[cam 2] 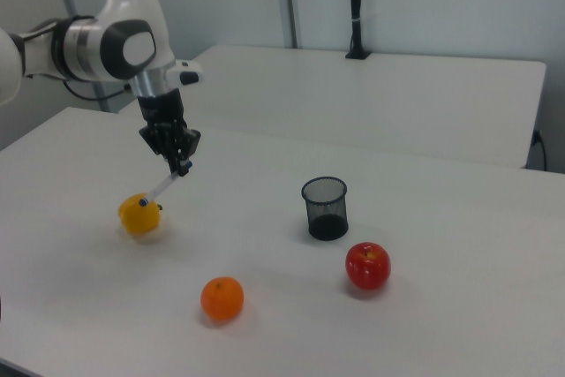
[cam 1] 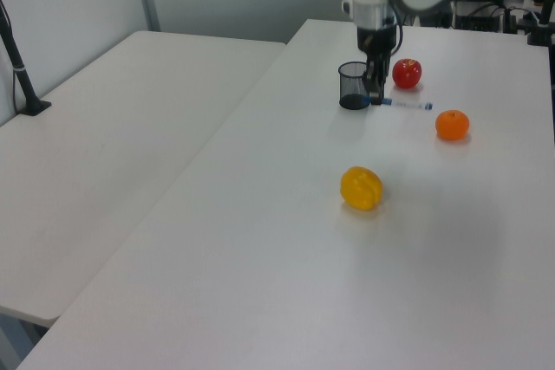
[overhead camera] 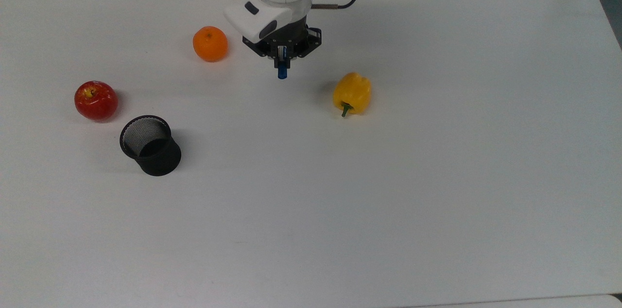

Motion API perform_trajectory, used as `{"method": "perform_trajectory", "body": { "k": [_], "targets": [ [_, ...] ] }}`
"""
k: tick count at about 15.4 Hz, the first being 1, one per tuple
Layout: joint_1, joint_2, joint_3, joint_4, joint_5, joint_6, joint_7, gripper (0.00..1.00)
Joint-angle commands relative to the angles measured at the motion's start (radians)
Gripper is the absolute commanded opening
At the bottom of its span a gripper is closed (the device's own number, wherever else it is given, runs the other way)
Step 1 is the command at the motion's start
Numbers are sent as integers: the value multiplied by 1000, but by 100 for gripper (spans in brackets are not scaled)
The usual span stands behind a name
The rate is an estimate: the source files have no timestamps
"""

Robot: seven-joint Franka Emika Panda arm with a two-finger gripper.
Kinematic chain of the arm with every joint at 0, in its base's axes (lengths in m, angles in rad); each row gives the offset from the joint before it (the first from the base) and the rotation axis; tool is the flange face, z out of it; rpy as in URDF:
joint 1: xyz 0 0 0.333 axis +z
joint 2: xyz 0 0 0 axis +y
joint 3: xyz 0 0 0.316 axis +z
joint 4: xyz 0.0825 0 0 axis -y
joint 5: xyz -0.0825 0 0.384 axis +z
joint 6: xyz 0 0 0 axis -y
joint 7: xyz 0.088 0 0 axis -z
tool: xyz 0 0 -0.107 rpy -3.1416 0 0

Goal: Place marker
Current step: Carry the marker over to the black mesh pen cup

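Above the white table (overhead camera: 437,177), clear of its surface, the two-finger gripper (overhead camera: 282,60) of the white robot arm (cam 2: 106,46) is clamped on the slim white marker with a blue cap (cam 1: 401,104), gripping it at the capped end; in the left view the marker juts out level toward the left view's right, and in the right view its free end (cam 2: 157,191) slants down toward the right view's left; in the top view the blue cap (overhead camera: 282,73) pokes out below the fingers.

On the table, the yellow bell pepper (overhead camera: 352,93) lies at the top view's right of the gripper, apart from it; the round orange fruit (overhead camera: 210,43) sits at the top view's left of the gripper, near it; the red apple (overhead camera: 95,100) and the black mesh cup (overhead camera: 149,145), upright with its mouth open, stand near each other farther to the top view's left, well apart from the marker.
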Motion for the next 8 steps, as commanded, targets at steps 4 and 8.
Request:
{"method": "perform_trajectory", "body": {
  "k": [4,8],
  "targets": [
    [-22,-1,-26,52,-17,-43,11,8],
    [-37,21,-117,86,-17,60,0,8]
  ]
}}
